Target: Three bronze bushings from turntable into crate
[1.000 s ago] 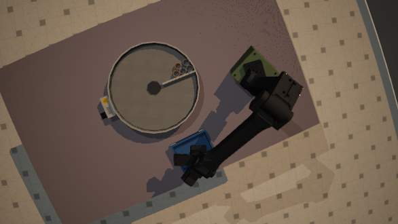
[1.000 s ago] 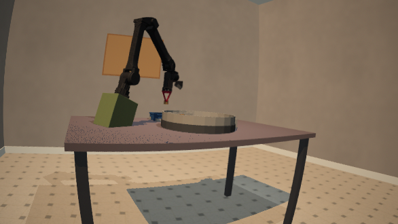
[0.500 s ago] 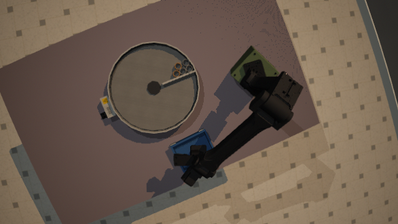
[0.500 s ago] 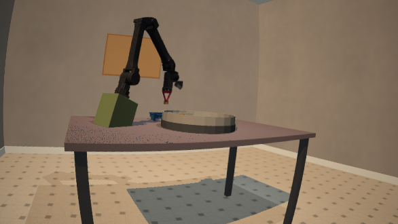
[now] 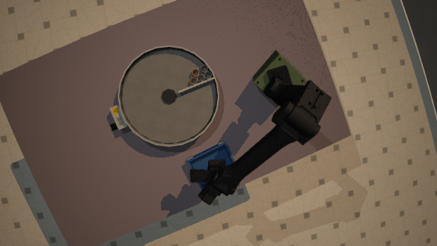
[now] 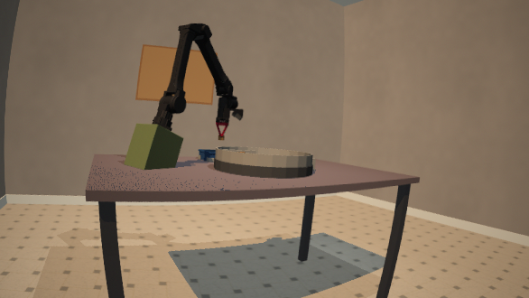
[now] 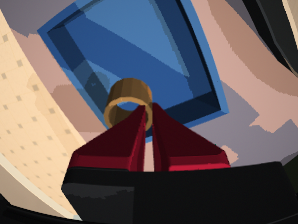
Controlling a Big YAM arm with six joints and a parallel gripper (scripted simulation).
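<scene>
My gripper (image 7: 148,110) (image 6: 221,134) is shut on a bronze bushing (image 7: 128,99) (image 6: 221,137) and holds it by its wall between the red fingers. It hangs above the blue crate (image 7: 140,23) (image 5: 216,153) (image 6: 205,153), over the crate's near edge. In the top view my wrist hides the fingers. The round turntable (image 5: 149,112) (image 6: 264,162) carries two bronze bushings (image 5: 195,71) (image 5: 193,80) and a few grey bushings (image 5: 204,68) (image 5: 207,75), bunched against its white divider bar (image 5: 195,86) at the rim.
The arm's green base block (image 5: 261,76) (image 6: 153,146) stands right of the turntable. A small control box (image 5: 116,117) sits at the turntable's left side. The crate lies near the table's front edge.
</scene>
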